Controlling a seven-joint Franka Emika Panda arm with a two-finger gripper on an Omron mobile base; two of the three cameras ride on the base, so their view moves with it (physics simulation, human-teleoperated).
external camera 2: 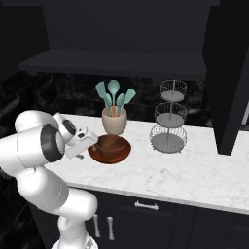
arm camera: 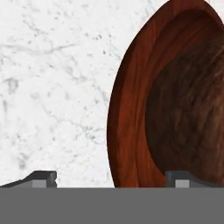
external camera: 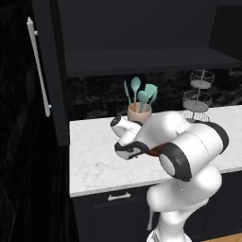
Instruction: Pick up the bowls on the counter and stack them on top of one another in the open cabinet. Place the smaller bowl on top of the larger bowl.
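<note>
Since the smaller bowl (external camera 2: 109, 143) already sits inside the larger bowl (external camera 2: 110, 153) out on the counter (external camera 2: 204, 170), I'd say we're at the pick-up step for the wide one, with nothing in the cabinet (external camera 2: 121, 63) yet. Both bowls are just in front of the beige utensil cup (external camera 2: 114, 121), left of the wire tiered basket (external camera 2: 168, 116).

The claw (arm camera: 111, 178) is low at the near-left edge of the big bowl, spread wide: in the hand view one tip (arm camera: 43, 178) is over bare marble and the other (arm camera: 180, 178) is over the bowl's inside, so the rim runs between them. It isn't holding anything as far as I can see.

My guess for the next move: ease down over that rim, pinch it, then lift the whole stack level so the little bowl doesn't slide out on the way up to the shelf.

View differences: the right base view gives you both bowls clearly. From the left base view the arm covers nearly all of them, but you get the open door with its silver bar handle (external camera: 38, 66). The hand view is what tells you how the tips straddle the rim.
</note>
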